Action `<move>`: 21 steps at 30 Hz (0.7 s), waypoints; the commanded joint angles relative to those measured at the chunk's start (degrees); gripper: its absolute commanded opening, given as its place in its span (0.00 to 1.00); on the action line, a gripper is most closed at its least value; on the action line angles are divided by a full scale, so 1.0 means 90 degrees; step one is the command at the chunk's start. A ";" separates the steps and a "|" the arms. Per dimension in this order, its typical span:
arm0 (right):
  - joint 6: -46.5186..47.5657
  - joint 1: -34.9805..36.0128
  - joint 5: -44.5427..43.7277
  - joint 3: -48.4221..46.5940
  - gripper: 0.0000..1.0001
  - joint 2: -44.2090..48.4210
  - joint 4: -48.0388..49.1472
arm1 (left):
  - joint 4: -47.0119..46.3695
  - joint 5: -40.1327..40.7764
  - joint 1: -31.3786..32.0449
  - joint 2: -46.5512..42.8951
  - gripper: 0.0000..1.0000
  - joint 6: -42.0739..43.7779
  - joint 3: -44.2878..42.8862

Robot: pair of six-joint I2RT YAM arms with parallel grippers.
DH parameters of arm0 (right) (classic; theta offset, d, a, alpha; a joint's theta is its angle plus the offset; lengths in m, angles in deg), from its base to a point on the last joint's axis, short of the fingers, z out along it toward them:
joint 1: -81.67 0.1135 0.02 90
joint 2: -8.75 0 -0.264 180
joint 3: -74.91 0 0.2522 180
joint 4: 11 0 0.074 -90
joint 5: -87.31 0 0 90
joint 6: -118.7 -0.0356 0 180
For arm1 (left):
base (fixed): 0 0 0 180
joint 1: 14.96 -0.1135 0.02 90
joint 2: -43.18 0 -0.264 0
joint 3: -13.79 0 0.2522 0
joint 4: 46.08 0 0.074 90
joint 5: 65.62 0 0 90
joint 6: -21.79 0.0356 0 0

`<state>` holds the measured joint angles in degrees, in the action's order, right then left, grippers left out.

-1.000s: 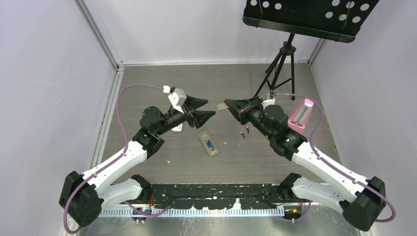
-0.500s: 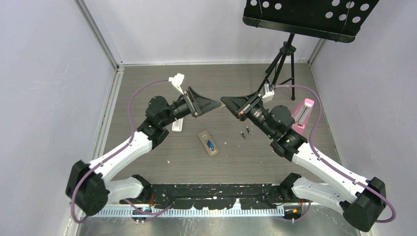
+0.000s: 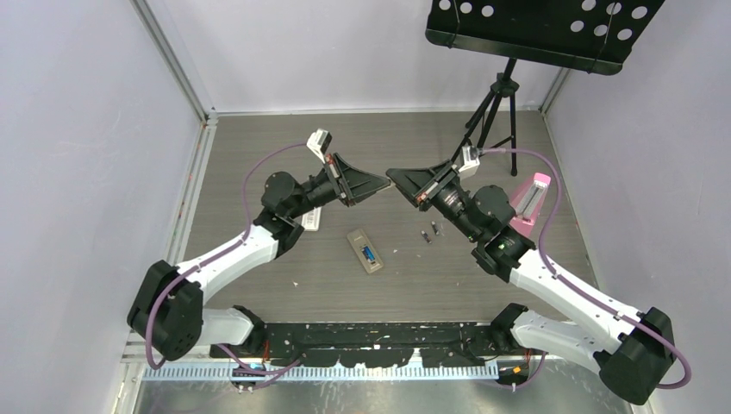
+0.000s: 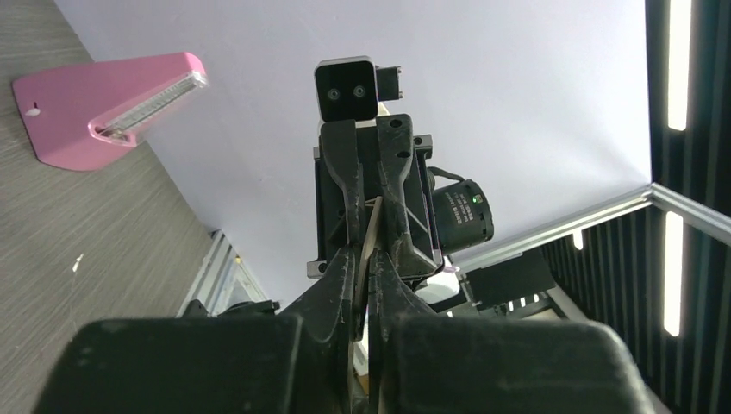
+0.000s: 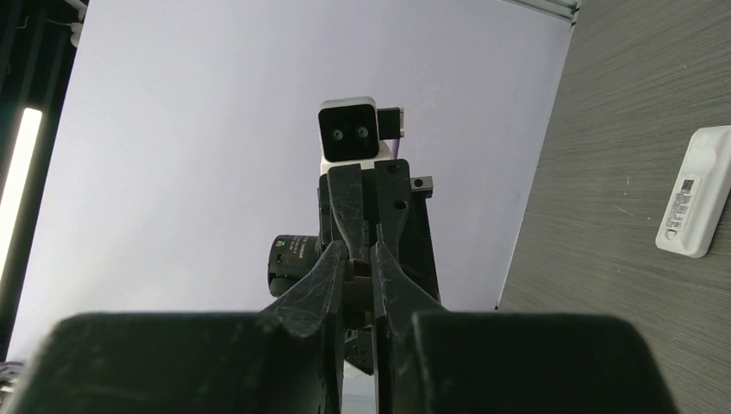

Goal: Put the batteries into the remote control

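The remote control (image 3: pixel 365 251) lies flat on the table in the top view, tan, with a bluish battery in its middle recess. Two small dark batteries (image 3: pixel 427 235) (image 3: pixel 437 228) lie just to its right. Above the table my two grippers meet tip to tip. My right gripper (image 3: pixel 394 178) (image 5: pixel 358 259) is shut on a small tan plate (image 5: pixel 358 278). My left gripper (image 3: pixel 383 182) (image 4: pixel 366 259) is shut on that plate's other end, seen edge-on (image 4: pixel 373 231) between both pairs of fingers.
A labelled white bar (image 3: pixel 311 221) (image 5: pixel 694 194) lies partly under my left arm. A pink wedge-shaped object (image 3: pixel 527 200) (image 4: pixel 95 108) sits at the right, near my right arm. A black music stand's tripod (image 3: pixel 496 112) stands at the back right.
My left gripper swung up from above the table to meet the right gripper, then closed its open jaws on the tan plate. The right gripper rose slightly and kept its grip.
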<state>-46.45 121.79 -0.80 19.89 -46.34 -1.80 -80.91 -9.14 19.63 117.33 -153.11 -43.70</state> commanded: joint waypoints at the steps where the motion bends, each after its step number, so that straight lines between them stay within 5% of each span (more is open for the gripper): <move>1: 0.0263 0.0074 0.0121 -0.0043 0.16 0.0141 0.0088 | 0.0120 -0.0201 -0.0072 -0.0484 0.00 0.0592 -0.0041; 4: 0.0748 0.0064 0.0316 -0.0220 0.62 0.0229 -0.0630 | 0.0661 -0.0504 -0.0257 -0.0747 0.00 0.1260 -0.0081; 7: 0.1671 0.0059 0.0662 -0.0531 0.76 0.0377 -0.1671 | 0.1618 -0.1337 -0.0501 -0.0932 0.00 0.2228 -0.0365; 14: 0.2843 0.0054 0.1884 -0.0863 0.76 0.0836 -0.2911 | 0.4420 -0.2420 -0.0599 -0.1216 0.00 0.4684 -0.1069; 21: 0.3405 0.0058 0.2423 -0.1140 0.51 0.0595 -0.3601 | 0.4280 -0.2822 -0.0596 -0.1422 0.00 0.4766 -0.0982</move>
<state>-20.77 122.09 16.10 12.66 -39.43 -30.37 -44.83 -29.92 14.38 106.64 -114.25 -51.39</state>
